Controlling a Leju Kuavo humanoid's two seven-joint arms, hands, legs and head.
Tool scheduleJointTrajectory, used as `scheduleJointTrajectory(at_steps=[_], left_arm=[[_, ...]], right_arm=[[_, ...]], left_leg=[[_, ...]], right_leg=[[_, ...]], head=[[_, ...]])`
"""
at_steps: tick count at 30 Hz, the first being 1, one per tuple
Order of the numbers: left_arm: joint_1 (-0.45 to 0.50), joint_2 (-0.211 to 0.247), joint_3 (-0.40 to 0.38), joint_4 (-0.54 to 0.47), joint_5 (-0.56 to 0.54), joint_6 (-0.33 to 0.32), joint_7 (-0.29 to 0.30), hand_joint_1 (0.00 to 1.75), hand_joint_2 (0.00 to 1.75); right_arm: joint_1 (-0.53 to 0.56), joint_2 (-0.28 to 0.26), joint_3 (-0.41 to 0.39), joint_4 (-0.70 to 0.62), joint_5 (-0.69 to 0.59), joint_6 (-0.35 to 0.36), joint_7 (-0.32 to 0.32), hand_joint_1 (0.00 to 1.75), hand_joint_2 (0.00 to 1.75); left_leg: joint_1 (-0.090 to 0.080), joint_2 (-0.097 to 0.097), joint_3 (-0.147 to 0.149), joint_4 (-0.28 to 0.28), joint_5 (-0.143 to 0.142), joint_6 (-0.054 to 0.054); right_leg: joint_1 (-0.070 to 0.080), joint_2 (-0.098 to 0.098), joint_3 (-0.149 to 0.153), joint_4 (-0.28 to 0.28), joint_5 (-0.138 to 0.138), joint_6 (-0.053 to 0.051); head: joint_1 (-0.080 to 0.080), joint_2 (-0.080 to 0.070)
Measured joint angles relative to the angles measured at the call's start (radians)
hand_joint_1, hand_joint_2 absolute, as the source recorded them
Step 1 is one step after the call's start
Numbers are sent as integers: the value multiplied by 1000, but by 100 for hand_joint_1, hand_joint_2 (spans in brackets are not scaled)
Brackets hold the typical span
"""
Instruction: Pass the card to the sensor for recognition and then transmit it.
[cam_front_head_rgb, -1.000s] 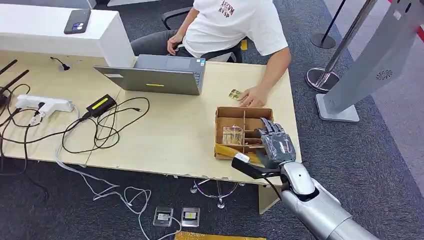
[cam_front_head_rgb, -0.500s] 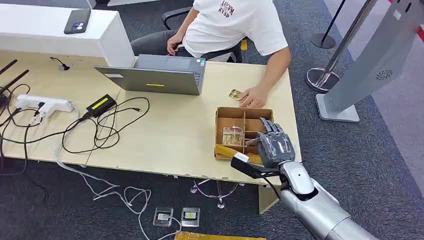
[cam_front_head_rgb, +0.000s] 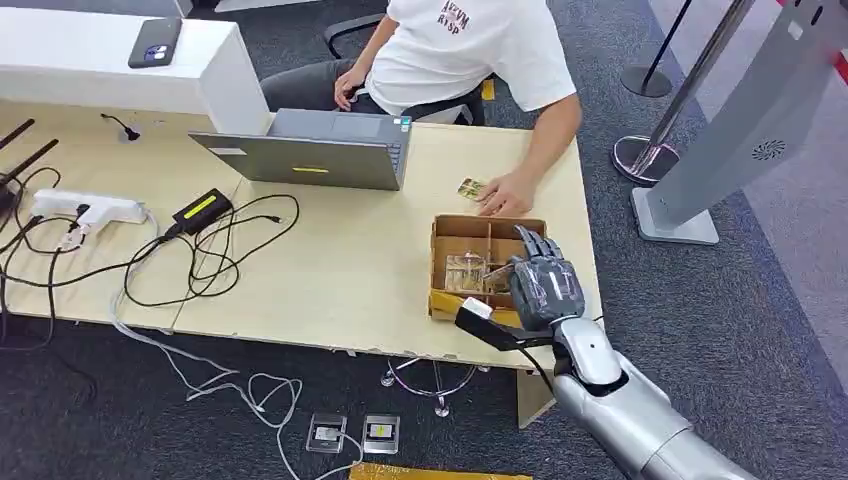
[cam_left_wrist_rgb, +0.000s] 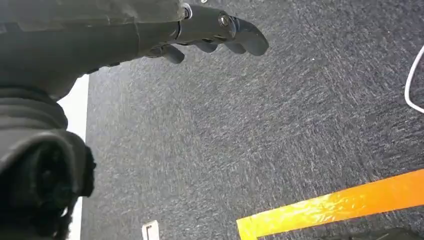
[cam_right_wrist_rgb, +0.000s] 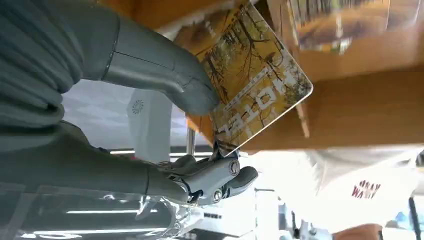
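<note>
My right hand (cam_front_head_rgb: 543, 283) hovers over the near right part of a divided cardboard box (cam_front_head_rgb: 449, 226) at the table's right front. In the right wrist view its thumb (cam_right_wrist_rgb: 165, 75) and fingers (cam_right_wrist_rgb: 220, 180) pinch a yellow card (cam_right_wrist_rgb: 255, 95) printed "HOTEL", just above the box's compartments. More cards (cam_front_head_rgb: 464, 272) lie in the box. Another card (cam_front_head_rgb: 470, 187) lies on the table by a seated person's hand (cam_front_head_rgb: 505, 195). A tall grey slanted stand (cam_front_head_rgb: 745, 125) rises off the table's right side. My left hand (cam_left_wrist_rgb: 210, 30) hangs over the carpet, fingers apart, holding nothing.
A grey laptop (cam_front_head_rgb: 320, 150) sits mid-table in front of the person. Cables, a power strip (cam_front_head_rgb: 85, 208) and a black adapter (cam_front_head_rgb: 200, 210) cover the table's left half. A white raised counter (cam_front_head_rgb: 120, 65) stands at the back left. Stanchion bases (cam_front_head_rgb: 645, 80) stand on the carpet beyond the table.
My right hand has drifted slightly left and further over the box, and a card edge now shows at its thumb. The person and the other things have stayed put.
</note>
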Motion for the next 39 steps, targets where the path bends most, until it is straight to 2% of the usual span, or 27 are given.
scheduleJointTrajectory(at_steps=[8,21,31,39], left_arm=[[-8,0,0,0,-34,-11,11,0,0],[-25,-8,-4,0,-81,-30,32,0,0],[-47,-10,-6,0,-127,-55,45,0,0],[-63,-12,-10,0,-178,-84,63,0,0]], right_arm=[[-63,-3,-45,-29,25,-82,72,175,175],[-156,-32,-133,-103,31,-63,140,175,175],[-213,-37,-149,-84,-2,-54,143,175,175],[-327,21,-138,48,-10,-59,110,175,175]], left_leg=[[0,0,1,0,0,0],[0,0,1,0,0,0],[0,0,0,0,0,0],[0,0,0,0,1,0]], right_leg=[[0,0,0,0,1,-1],[0,0,0,0,1,-1],[0,0,0,0,1,-1],[0,0,0,0,1,-1]], head=[[0,0],[0,0],[0,0],[0,0]])
